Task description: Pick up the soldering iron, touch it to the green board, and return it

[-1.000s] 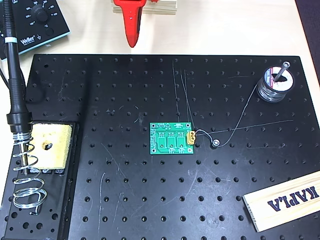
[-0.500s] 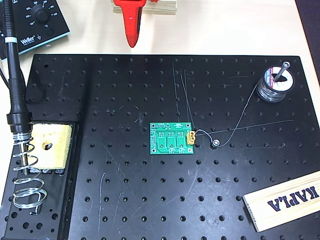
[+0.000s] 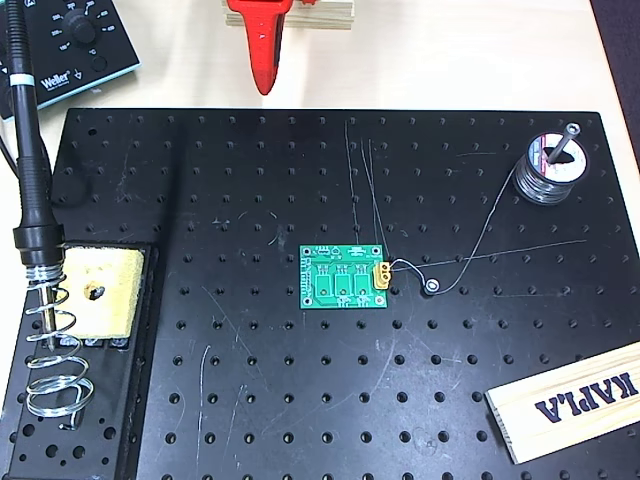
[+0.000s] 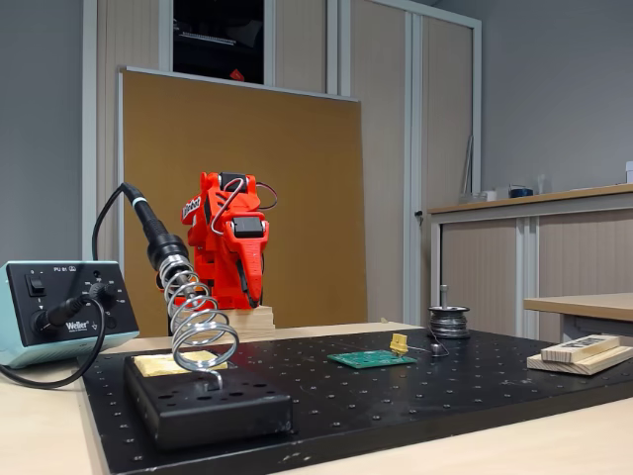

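The soldering iron [image 3: 28, 150] sat in its coiled stand [image 3: 55, 355] at the plate's left edge — well apart from the green board [image 3: 344, 277]. The folded red gripper [image 3: 261, 50] looked closed. A tilted grab could snag the coil.

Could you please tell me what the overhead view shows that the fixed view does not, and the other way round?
Overhead alone shows the white markings on the green board, the hole in the yellow sponge and the thin wire running from the solder spool toward the board. The fixed view alone shows the folded orange arm on its wooden blocks, the brown panel and cabinets. Both show the soldering iron resting in its coiled stand, the Weller station, the black perforated plate and the KAPLA block.
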